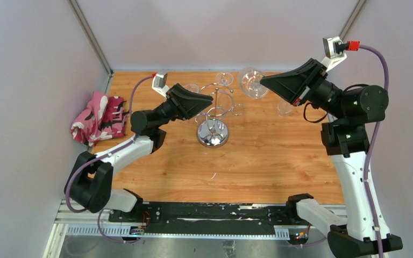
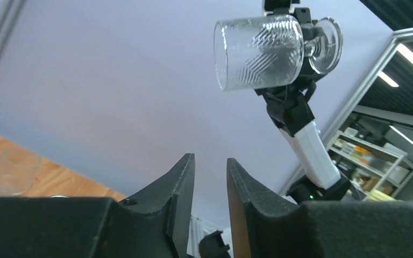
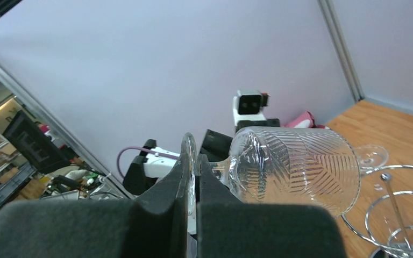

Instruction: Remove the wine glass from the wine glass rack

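**Finding 1, task item.** The wine glass (image 3: 296, 166) is off the wine glass rack (image 1: 213, 135). It is held in the air, beyond the rack and to its right, and it appears clear of the hook arms. Its long axis lies roughly level, with the foot at the fingers and the open bowl towards the rack's wire rings.

**Finding 2, right end effector (image 3: 194, 171).** It is clamped on the glass's foot, by its rim. This is the arm carrying the item.

**Finding 3, left end effector (image 2: 210, 158).** Its jaws are parted and nothing is between them. It sits close to the rack on the rack's left side, touching nothing that I can make out.

**Finding 4, room to move.**
- The surface (image 1: 279, 161) is bare on the near side of the rack and to its right.
- Beyond the rack the space is tight: other glasses (image 1: 224, 79) stand there, and the rear wall is close behind them.
- One more glass stands to the right of the rack, below the held glass.
- A pink cloth (image 1: 99, 117) lies well to the rack's left.

**Assessment.** The lift-off looks done. A set-down on the near right of the rack appears the least obstructed, as long as the bowl is drawn away from the rings first.
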Robot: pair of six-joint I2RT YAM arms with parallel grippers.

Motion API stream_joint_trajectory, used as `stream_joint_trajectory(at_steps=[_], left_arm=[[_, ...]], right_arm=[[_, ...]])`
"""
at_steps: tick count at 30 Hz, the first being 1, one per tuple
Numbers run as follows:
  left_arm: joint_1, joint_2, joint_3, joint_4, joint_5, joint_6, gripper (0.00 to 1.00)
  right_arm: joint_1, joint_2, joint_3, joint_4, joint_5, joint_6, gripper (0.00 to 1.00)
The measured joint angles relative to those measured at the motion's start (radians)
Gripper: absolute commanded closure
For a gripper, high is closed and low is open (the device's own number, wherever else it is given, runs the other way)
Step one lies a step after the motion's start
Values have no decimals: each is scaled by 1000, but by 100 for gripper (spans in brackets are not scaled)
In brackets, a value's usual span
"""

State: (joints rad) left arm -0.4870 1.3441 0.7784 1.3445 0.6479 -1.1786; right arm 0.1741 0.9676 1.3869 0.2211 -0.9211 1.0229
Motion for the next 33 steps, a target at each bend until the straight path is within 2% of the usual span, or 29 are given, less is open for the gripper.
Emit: stream_joint_trajectory(at_steps=[7,9,16,27,33], left_arm=[[0,48,47,131,50,-115,41],[0,38,63,153,55,-122,38],[0,36,67,174,63,-139,36],[0,73,74,173,62,-142,36],[0,78,107,173,58,-146,38]], right_arm=[[34,89,-21,240,-27,145,100],[53,119,-35,274,-29,166,100],[126,193,-42,346,-29,214,100],[228,181,-46,349,-28,196,100],[248,174,-108,367,-24,193,100]])
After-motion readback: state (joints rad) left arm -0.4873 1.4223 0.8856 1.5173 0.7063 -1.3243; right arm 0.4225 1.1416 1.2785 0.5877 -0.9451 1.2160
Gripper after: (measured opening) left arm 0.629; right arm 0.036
